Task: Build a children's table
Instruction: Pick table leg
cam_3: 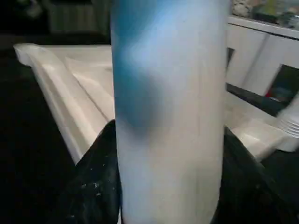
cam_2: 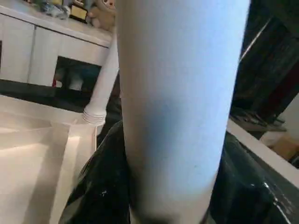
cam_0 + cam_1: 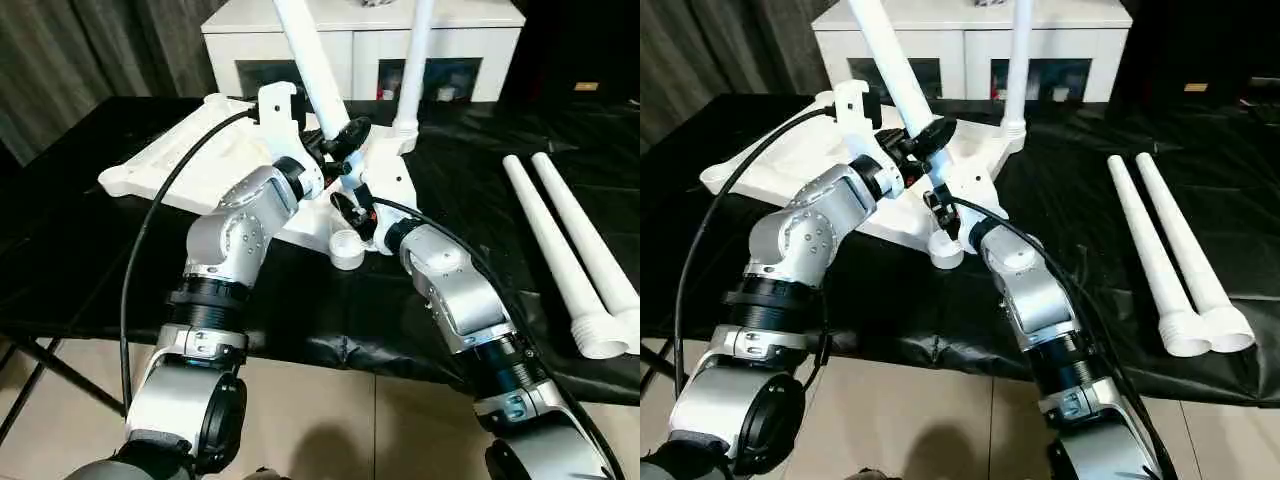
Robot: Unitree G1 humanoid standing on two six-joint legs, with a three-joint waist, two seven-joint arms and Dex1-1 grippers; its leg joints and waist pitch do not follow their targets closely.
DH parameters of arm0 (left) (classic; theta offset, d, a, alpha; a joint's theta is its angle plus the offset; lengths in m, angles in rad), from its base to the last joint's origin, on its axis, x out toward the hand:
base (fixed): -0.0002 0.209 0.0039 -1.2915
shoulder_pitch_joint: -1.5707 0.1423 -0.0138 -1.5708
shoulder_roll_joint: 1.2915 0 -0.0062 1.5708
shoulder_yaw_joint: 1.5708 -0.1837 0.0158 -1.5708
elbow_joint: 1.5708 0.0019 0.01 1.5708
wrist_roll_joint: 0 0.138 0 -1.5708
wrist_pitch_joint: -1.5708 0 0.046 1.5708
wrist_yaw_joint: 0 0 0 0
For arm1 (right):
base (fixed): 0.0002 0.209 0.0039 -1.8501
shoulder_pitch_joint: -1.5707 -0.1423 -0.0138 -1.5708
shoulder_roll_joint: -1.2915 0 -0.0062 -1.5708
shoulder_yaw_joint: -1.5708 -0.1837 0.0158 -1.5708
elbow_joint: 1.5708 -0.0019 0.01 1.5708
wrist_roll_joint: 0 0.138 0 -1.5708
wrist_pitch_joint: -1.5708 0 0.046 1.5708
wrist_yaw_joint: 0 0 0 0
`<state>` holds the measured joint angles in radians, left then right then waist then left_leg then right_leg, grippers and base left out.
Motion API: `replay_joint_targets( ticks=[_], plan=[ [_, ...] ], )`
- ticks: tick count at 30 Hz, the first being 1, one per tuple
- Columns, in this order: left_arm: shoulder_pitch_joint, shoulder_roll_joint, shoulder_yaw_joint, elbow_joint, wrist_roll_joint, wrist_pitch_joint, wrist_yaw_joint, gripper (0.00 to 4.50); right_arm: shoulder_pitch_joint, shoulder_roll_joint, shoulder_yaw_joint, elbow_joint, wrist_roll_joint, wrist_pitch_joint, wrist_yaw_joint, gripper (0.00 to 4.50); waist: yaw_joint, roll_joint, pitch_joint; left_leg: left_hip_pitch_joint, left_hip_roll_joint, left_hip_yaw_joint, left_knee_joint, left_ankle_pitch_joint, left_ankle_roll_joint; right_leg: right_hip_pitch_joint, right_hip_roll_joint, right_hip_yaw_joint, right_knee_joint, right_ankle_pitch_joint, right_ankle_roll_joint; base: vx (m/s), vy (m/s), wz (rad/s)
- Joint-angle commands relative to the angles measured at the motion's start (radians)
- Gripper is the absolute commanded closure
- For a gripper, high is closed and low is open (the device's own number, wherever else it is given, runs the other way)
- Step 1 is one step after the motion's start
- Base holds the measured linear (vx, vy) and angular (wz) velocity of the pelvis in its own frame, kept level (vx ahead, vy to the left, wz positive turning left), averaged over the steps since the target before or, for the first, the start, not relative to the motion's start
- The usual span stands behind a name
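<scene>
Both hands, left hand (image 3: pixel 345 135) and right hand (image 3: pixel 352 208), gripped the tilted leg (image 3: pixel 312 75); uneven pushing could jam it in the tabletop (image 3: pixel 190 160) socket.

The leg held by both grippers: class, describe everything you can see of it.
The leg is a long, smooth white tube, plastic by its look, held tilted over the upturned tabletop and running out of the picture's top. The left gripper grasps it higher up, the right gripper lower down; both wrist views show black fingers either side of it. Its foot is not yet seated in the tabletop.
</scene>
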<state>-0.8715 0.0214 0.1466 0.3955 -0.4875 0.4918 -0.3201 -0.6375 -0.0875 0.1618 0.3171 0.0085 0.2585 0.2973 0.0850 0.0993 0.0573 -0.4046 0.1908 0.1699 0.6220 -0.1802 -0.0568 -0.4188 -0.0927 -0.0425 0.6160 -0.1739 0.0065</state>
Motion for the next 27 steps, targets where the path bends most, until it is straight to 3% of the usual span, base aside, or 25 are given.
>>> replay_joint_targets(
  ticks=[1, 3, 4, 5, 6, 7, 9, 10, 11, 12, 13, 15, 17, 21, 25, 27],
  plan=[
    [0.012, 0.023, 0.031, -0.006, -0.002, 0.010, 0.004, 2.63, -0.034, 0.003, -0.025, -0.031, 0.026, -0.028, 0.019, 1.86, -0.005, -0.025, -0.086, 0.018, 0.011, -0.002, -0.068, -0.113, 0.070, 0.061, -0.031, 0.019, -0.056, -0.084, -0.223, 0.000, 0.000, 0.00],
    [0.016, 0.033, 0.033, -0.011, -0.008, 0.015, -0.004, 2.63, -0.041, -0.004, -0.036, -0.028, 0.057, -0.018, 0.064, 1.54, -0.004, -0.030, -0.087, 0.022, 0.013, -0.001, -0.067, -0.115, 0.071, 0.059, -0.031, 0.020, -0.056, -0.095, -0.225, 0.000, 0.000, 0.00],
    [0.021, 0.044, 0.032, -0.019, -0.012, 0.023, -0.016, 2.64, -0.046, -0.012, -0.044, -0.028, 0.087, -0.004, 0.113, 1.46, -0.003, -0.038, -0.085, 0.020, 0.014, 0.000, -0.068, -0.113, 0.074, 0.060, -0.031, 0.020, -0.056, -0.099, -0.224, 0.000, 0.000, 0.00],
    [0.025, 0.054, 0.030, -0.026, -0.017, 0.032, -0.029, 2.64, -0.048, -0.021, -0.048, -0.029, 0.104, 0.007, 0.148, 1.43, -0.001, -0.034, -0.086, 0.023, 0.015, 0.000, -0.068, -0.116, 0.076, 0.058, -0.031, 0.021, -0.056, -0.102, -0.225, 0.000, 0.000, 0.00],
    [0.029, 0.062, 0.025, -0.033, -0.020, 0.039, -0.045, 2.64, -0.050, -0.033, -0.045, -0.028, 0.110, 0.010, 0.176, 1.37, -0.001, -0.051, -0.085, 0.020, 0.015, 0.001, -0.068, -0.105, 0.081, 0.060, -0.031, 0.022, -0.054, -0.096, -0.223, 0.000, 0.000, 0.00],
    [0.037, 0.077, 0.017, -0.048, -0.023, 0.050, -0.069, 2.64, -0.052, -0.054, -0.046, -0.030, 0.135, 0.023, 0.238, 1.11, 0.000, -0.057, -0.084, 0.022, 0.017, 0.003, -0.069, -0.101, 0.081, 0.057, -0.031, 0.021, -0.056, -0.096, -0.224, 0.000, 0.000, 0.00],
    [0.052, 0.102, 0.002, -0.076, -0.038, 0.085, -0.121, 2.64, -0.054, -0.087, -0.063, -0.038, 0.199, 0.066, 0.337, 1.03, 0.003, -0.063, -0.085, 0.023, 0.020, 0.002, -0.070, -0.087, 0.080, 0.057, -0.031, 0.021, -0.050, -0.070, -0.232, 0.000, 0.000, 0.00],
    [0.052, 0.102, 0.002, -0.076, -0.038, 0.085, -0.121, 2.64, -0.054, -0.087, -0.063, -0.038, 0.199, 0.066, 0.337, 0.99, 0.003, -0.057, -0.086, 0.027, 0.021, 0.000, -0.070, -0.083, 0.076, 0.056, -0.030, 0.021, -0.046, -0.046, -0.237, 0.000, 0.000, 0.00],
    [0.061, 0.119, -0.012, -0.092, -0.045, 0.103, -0.157, 2.64, -0.057, -0.109, -0.074, -0.039, 0.239, 0.094, 0.396, 0.92, 0.000, -0.069, -0.085, 0.027, 0.022, 0.002, -0.071, -0.082, 0.076, 0.054, -0.028, 0.021, -0.048, -0.033, -0.239, 0.000, 0.000, 0.00],
    [0.071, 0.141, -0.032, -0.112, -0.059, 0.132, -0.208, 2.64, -0.061, -0.138, -0.083, -0.034, 0.277, 0.125, 0.463, 0.67, 0.005, -0.080, -0.087, 0.028, 0.021, 0.001, -0.071, -0.084, 0.080, 0.062, -0.032, 0.021, -0.041, -0.019, -0.250, 0.000, 0.000, 0.00],
    [0.082, 0.167, -0.056, -0.134, -0.072, 0.153, -0.266, 2.64, -0.066, -0.170, -0.094, -0.025, 0.320, 0.166, 0.542, 0.59, 0.005, -0.080, -0.084, 0.030, 0.022, 0.004, -0.071, -0.088, 0.078, 0.057, -0.031, 0.021, -0.043, -0.021, -0.255, 0.000, 0.000, 0.00],
    [0.093, 0.197, -0.089, -0.163, -0.084, 0.160, -0.348, 2.64, -0.074, -0.194, -0.120, -0.005, 0.375, 0.225, 0.615, 0.54, 0.008, -0.089, -0.084, 0.031, 0.024, 0.005, -0.072, -0.088, 0.073, 0.057, -0.031, 0.022, -0.041, 0.000, -0.266, 0.000, 0.000, 0.00],
    [0.096, 0.215, -0.109, -0.180, -0.091, 0.166, -0.397, 2.64, -0.080, -0.208, -0.136, 0.009, 0.414, 0.268, 0.664, 0.24, 0.009, -0.088, -0.082, 0.031, 0.024, 0.005, -0.073, -0.091, 0.067, 0.056, -0.033, 0.022, -0.040, -0.002, -0.271, 0.000, 0.000, 0.00],
    [0.080, 0.264, -0.141, -0.209, -0.126, 0.190, -0.559, 2.64, -0.087, -0.263, -0.137, 0.049, 0.502, 0.380, 0.832, 0.16, 0.009, -0.090, -0.078, 0.033, 0.023, 0.007, -0.075, -0.138, 0.046, 0.059, -0.034, 0.021, -0.045, -0.052, -0.283, 0.000, 0.000, 0.00],
    [0.047, 0.265, -0.124, -0.194, -0.154, 0.196, -0.594, 2.64, -0.068, -0.303, -0.080, 0.027, 0.501, 0.426, 0.903, 0.16, 0.012, -0.086, -0.077, 0.030, 0.023, 0.007, -0.074, -0.142, 0.030, 0.061, -0.037, 0.022, -0.046, -0.070, -0.277, 0.000, 0.000, 0.00],
    [0.041, 0.262, -0.117, -0.191, -0.163, 0.197, -0.600, 2.64, -0.063, -0.307, -0.070, 0.021, 0.497, 0.429, 0.909, 0.16, 0.012, -0.091, -0.077, 0.030, 0.022, 0.007, -0.075, -0.151, 0.022, 0.061, -0.038, 0.022, -0.049, -0.093, -0.274, 0.000, 0.000, 0.00]
  ],
)
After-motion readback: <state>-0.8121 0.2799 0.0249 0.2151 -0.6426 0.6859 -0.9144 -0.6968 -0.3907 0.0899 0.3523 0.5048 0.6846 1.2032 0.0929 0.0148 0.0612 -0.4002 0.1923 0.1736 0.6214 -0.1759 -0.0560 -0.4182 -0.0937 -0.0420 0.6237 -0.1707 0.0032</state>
